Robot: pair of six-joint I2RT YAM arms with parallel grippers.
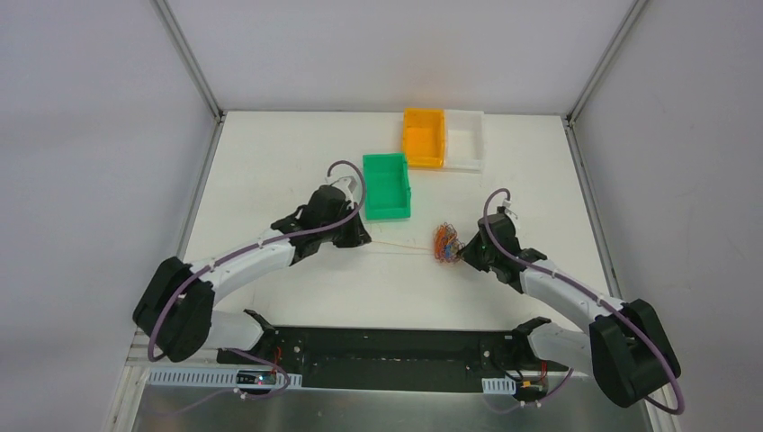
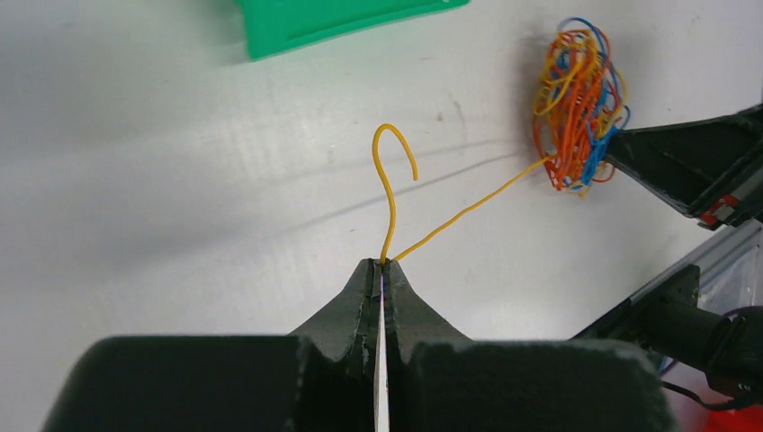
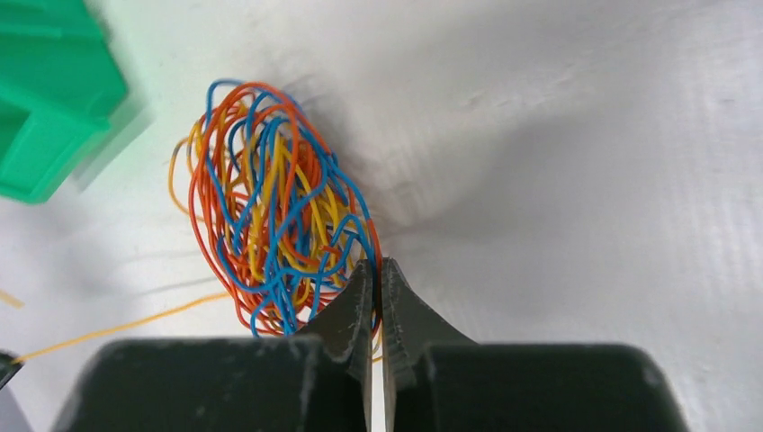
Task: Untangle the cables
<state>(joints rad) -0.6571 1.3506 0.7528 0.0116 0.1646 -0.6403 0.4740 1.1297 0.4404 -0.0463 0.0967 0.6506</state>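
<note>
A tangled bundle of thin orange, blue and yellow cables [image 1: 444, 243] lies right of the table's middle; it also shows in the left wrist view [image 2: 578, 108] and the right wrist view [image 3: 270, 207]. My left gripper [image 2: 383, 264] is shut on one yellow cable [image 2: 468, 211] that runs taut from its tips to the bundle, with a short hooked end [image 2: 393, 148] sticking up. In the top view this gripper [image 1: 364, 239] is left of the bundle. My right gripper [image 3: 376, 265] is shut on strands at the bundle's near right edge, and in the top view [image 1: 462, 255] it touches the bundle.
A green bin [image 1: 387, 185] stands just behind the left gripper. An orange bin [image 1: 423, 137] and a white bin [image 1: 465, 139] stand side by side at the back. The black arm mount [image 1: 396, 346] runs along the near edge.
</note>
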